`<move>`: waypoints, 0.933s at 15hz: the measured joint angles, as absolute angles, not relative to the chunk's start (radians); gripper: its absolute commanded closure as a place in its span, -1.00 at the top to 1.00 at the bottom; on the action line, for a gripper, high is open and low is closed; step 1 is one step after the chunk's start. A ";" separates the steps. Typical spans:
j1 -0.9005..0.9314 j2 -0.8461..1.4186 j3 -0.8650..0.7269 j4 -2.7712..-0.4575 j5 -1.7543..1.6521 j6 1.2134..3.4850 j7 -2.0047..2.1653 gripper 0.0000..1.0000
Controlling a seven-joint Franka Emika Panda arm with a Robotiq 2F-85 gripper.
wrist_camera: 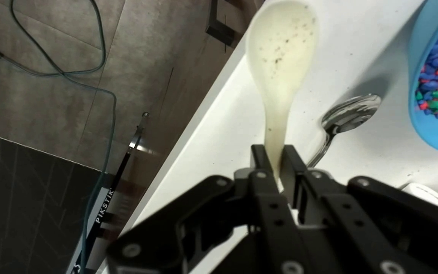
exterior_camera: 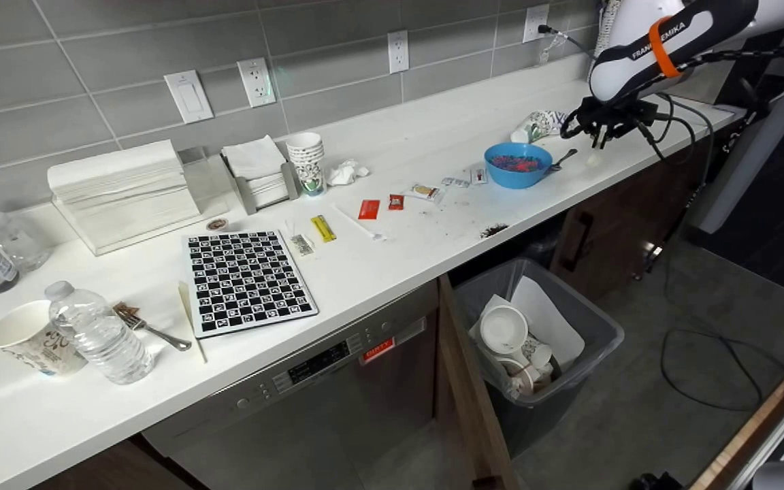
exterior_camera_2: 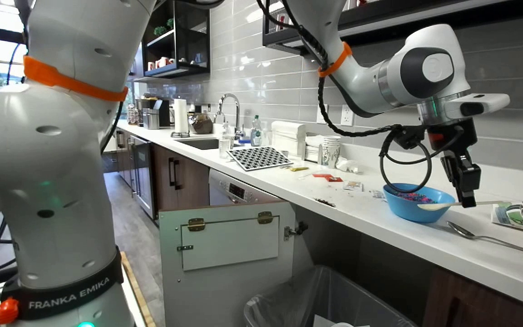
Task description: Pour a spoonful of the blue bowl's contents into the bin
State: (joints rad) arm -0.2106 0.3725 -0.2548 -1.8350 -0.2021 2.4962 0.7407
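Fingers (wrist_camera: 293, 161) pinching oval cream plastic spoon (wrist_camera: 280, 76) near front edge of white bench (wrist_camera: 230, 140), apparently empty; next, lower it to the bench and let go

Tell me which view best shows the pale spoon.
The wrist view: the pale spoon shows large, dark specks visible, its handle in the gripper. Both exterior views show it small: slim and side-on, or apparently just a pale patch below the gripper.

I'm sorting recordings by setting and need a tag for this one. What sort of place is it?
A kitchen, going by the sink and the dishwasher. The stack of paper cups hints at a shared one, perhaps an office's.
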 measured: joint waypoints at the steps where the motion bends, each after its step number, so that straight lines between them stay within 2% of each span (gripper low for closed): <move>1: -0.206 0.372 -0.258 -1.834 -0.202 2.496 0.741 -0.93; 8: -0.240 0.457 -0.297 -1.742 -0.028 2.373 0.786 -0.93; 14: -0.272 0.584 -0.294 -1.599 0.100 2.363 0.829 -0.93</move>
